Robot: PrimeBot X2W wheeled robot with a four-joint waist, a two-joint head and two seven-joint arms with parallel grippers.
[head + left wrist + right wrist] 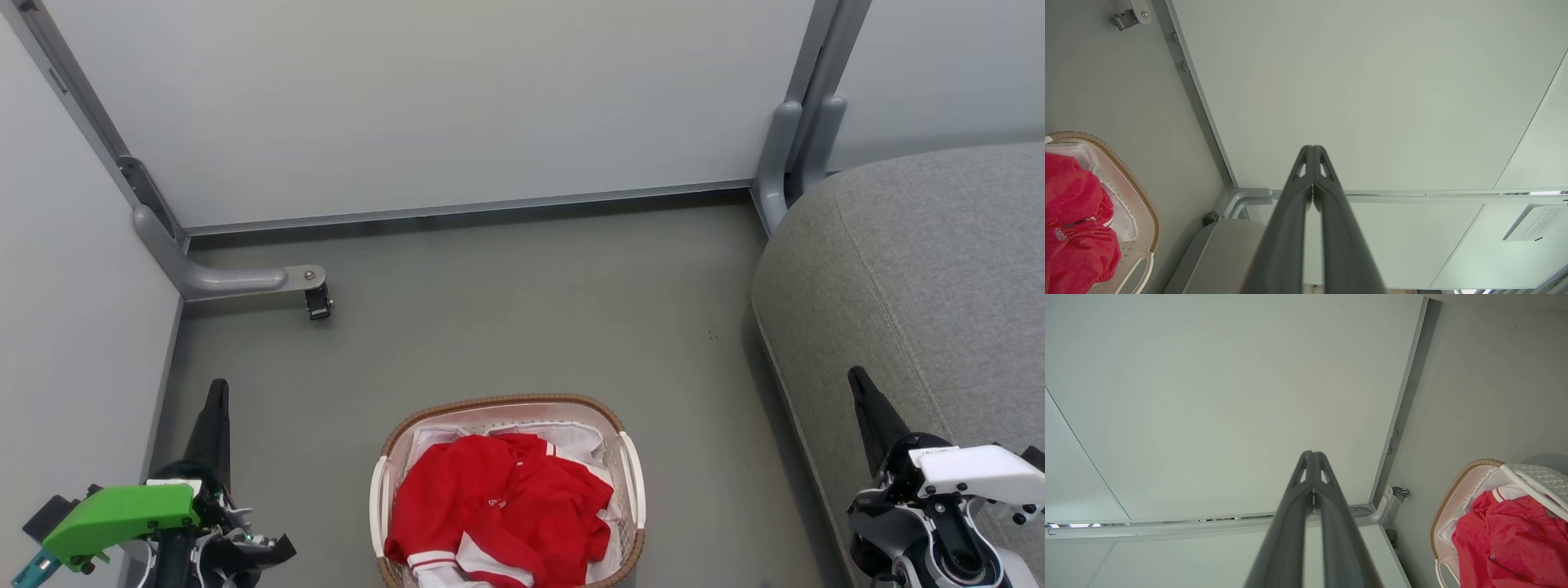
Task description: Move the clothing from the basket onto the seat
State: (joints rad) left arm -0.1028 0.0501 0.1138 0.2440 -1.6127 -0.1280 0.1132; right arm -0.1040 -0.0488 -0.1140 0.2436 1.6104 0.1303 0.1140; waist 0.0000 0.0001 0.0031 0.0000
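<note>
Left gripper [1312, 152]: the two long dark fingers lie pressed together along their length, tips meeting. In the head view it stands at the lower left over the floor, left of the basket and apart from it.
Right gripper [1312, 454]: fingers likewise together, tip against tip. In the head view it stands at the lower right, over the seat.
Clothing [498, 506]: bright red soft fabric garments with white panels and red-and-white striped cuffs, crumpled in a heap inside the basket; a striped cuff lies at the near end.
Basket [506, 400]: oval white perforated plastic laundry basket with a brown woven-look rim and a white handle on each side. It stands on the floor between the two grippers.
Liner [571, 437]: plain white sheet, visible at the basket's far end beneath the red fabric.
Seat [922, 269]: large grey fabric-upholstered sofa cushion with rounded edges and a stitched seam, right of the basket and not touching it.
Floor [522, 310]: flat grey surface.
Partition panels [457, 106]: pale grey, in grey metal frames, enclosing the far and left sides.
Caster [318, 304]: small black wheel under a grey frame foot, far left.
</note>
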